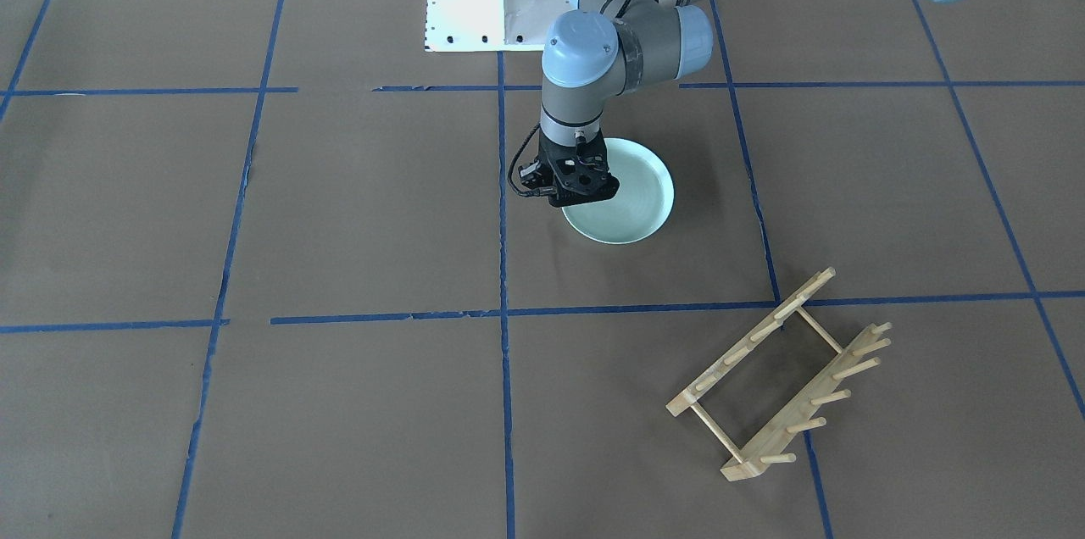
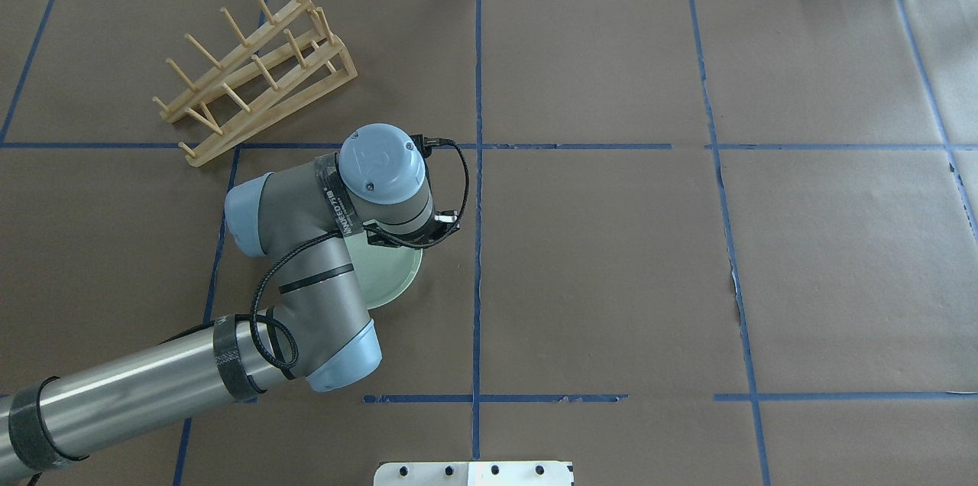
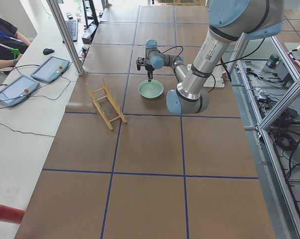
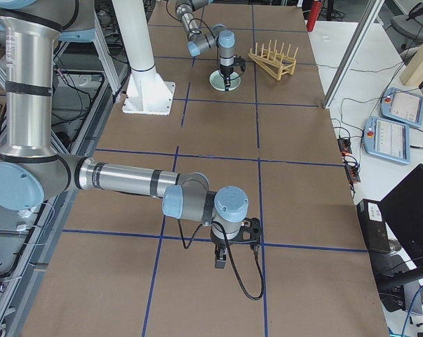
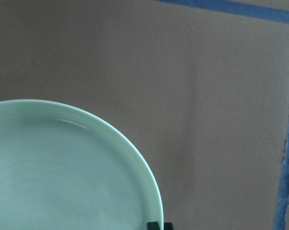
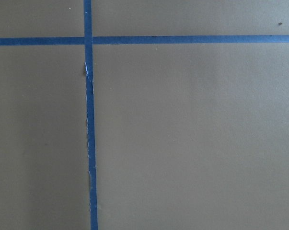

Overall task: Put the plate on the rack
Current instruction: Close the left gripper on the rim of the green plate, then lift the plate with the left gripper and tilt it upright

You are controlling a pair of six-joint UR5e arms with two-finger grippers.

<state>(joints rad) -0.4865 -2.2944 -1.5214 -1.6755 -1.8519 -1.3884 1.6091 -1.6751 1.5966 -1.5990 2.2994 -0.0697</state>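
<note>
The table [image 1: 339,208], brown paper w/ blue tape lines, carries both task items. The left arm [image 2: 321,302] reaches in and bends straight down over the plate. The rack [image 1: 780,378] stands well apart from the plate, toward the operators' side and the robot's left, pegs up, set at a slant to the tape grid. The plate [image 1: 640,200] looks to lie flat on the table, near centre.

The left gripper [image 5: 161,225] is down at the plate's rim. Its fingertips [image 5: 154,225] sit nearly together, one inside the rim and one outside, so it appears pinched on the edge. How firm the bite is can't be told. The right gripper [image 4: 222,258] hangs over bare table far off, and whether it's open or closed can't be told.

Step in hand, prob.: secure the rim grip, then lift. An edge pinch on a wide plate will want to pivot, so the lift should be slow and vertical. The plate needs turning on edge before it reaches the rack. It should line up w/ a gap between pegs, i.e. match the rack's slant, and come down between the rails before release.
</note>
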